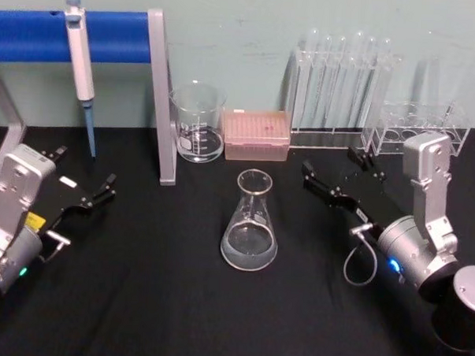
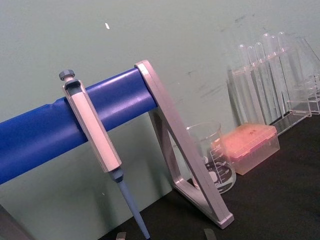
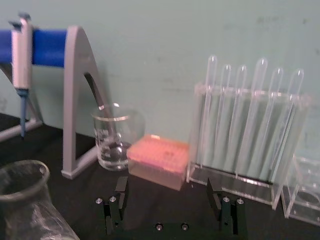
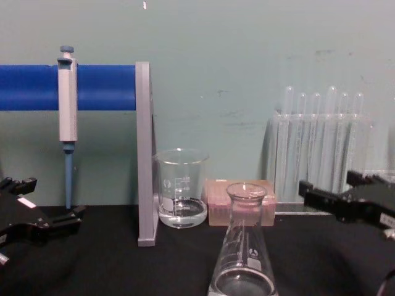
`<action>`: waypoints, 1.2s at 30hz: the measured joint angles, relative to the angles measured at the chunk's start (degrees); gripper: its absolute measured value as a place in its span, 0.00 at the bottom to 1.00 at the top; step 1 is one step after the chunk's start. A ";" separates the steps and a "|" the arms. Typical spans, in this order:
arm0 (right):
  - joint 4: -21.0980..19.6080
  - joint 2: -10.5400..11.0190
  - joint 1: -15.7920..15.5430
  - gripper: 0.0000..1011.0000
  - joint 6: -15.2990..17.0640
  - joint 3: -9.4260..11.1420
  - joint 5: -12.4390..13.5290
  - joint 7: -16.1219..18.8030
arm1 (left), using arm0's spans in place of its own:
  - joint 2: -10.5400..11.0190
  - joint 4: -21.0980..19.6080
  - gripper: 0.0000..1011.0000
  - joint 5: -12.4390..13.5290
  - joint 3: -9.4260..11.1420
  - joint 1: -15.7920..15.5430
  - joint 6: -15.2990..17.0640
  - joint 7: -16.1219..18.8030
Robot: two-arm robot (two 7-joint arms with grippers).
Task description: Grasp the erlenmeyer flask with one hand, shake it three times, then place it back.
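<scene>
The erlenmeyer flask (image 1: 249, 226) stands upright in the middle of the black table, with a little clear liquid in its wide base; it also shows in the chest view (image 4: 244, 256) and in a corner of the right wrist view (image 3: 25, 200). My right gripper (image 1: 333, 166) hovers well above the table to the right of the flask and slightly behind it, open and empty, its fingers (image 3: 120, 195) spread wide and pointing toward the back wall. At the table's left side my left gripper (image 1: 84, 173) is open and holds nothing, well apart from the flask.
Behind the flask stand a glass beaker (image 1: 197, 123) and a pink tip box (image 1: 257, 135). A rack of test tubes (image 1: 340, 88) and a lower clear rack (image 1: 421, 127) line the back right. A pipette (image 1: 81, 57) hangs on the blue-barred stand (image 1: 164, 96) at back left.
</scene>
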 joint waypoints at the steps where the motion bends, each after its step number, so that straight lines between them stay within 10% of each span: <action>1: 0.44 -0.15 0.11 0.99 0.03 -0.03 -0.25 -0.12 | 0.00 0.00 0.99 0.00 0.00 0.00 0.00 0.00; 36: 6.52 -2.38 0.63 0.99 1.86 0.71 -4.30 -0.40 | 0.00 0.00 0.99 0.00 0.00 0.00 0.00 0.00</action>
